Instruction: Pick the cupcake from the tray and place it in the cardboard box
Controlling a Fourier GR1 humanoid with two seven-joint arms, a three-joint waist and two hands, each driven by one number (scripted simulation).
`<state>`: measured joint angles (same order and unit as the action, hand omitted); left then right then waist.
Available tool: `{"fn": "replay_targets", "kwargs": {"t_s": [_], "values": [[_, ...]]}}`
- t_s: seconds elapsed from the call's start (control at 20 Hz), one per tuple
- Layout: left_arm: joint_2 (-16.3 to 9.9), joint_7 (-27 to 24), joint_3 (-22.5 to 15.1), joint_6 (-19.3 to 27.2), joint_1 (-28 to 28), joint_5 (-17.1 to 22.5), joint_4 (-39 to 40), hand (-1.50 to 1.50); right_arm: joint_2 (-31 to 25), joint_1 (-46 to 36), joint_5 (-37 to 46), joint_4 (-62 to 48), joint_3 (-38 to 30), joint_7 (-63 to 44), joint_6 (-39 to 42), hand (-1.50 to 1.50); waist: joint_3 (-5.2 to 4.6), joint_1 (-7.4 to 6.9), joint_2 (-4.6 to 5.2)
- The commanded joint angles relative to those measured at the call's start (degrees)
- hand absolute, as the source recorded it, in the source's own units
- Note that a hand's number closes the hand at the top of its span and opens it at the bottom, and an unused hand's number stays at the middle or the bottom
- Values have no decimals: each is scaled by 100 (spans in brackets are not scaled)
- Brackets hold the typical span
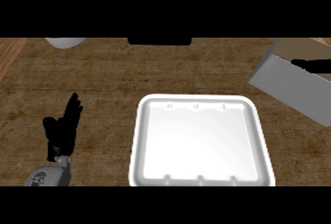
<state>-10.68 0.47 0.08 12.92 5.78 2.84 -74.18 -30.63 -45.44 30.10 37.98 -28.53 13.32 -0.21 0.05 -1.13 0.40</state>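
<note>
From the head view, the white tray [200,141] lies bare on the wooden surface [110,74]; no cupcake shows in it or anywhere around it. The left hand [62,127] rests open at the lower left, fingers straight and upright. The right hand is partly in sight. The cardboard box [291,85] stands at the far right, and the right hand reaches into it. The cupcake may be there; I cannot tell, and a release off target could go unseen.

Bare counter [97,74] lies between tray [258,131] and cardboard box [291,87].
</note>
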Motion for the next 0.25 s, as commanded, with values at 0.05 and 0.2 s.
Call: {"fn": "replay_targets", "kwargs": {"t_s": [0.05, 0.2], "values": [[-243, 289, 157, -131, 175, 73, -70, 0, -24, 89, -998, -138, -755, 542, 438, -150, 5, 103, -31], [-52, 47, 117, -59, 118, 24, 85, 0, -434, 321, -1343, -434, -1123, 671, 705, -150, 2, 99, -17]]}}
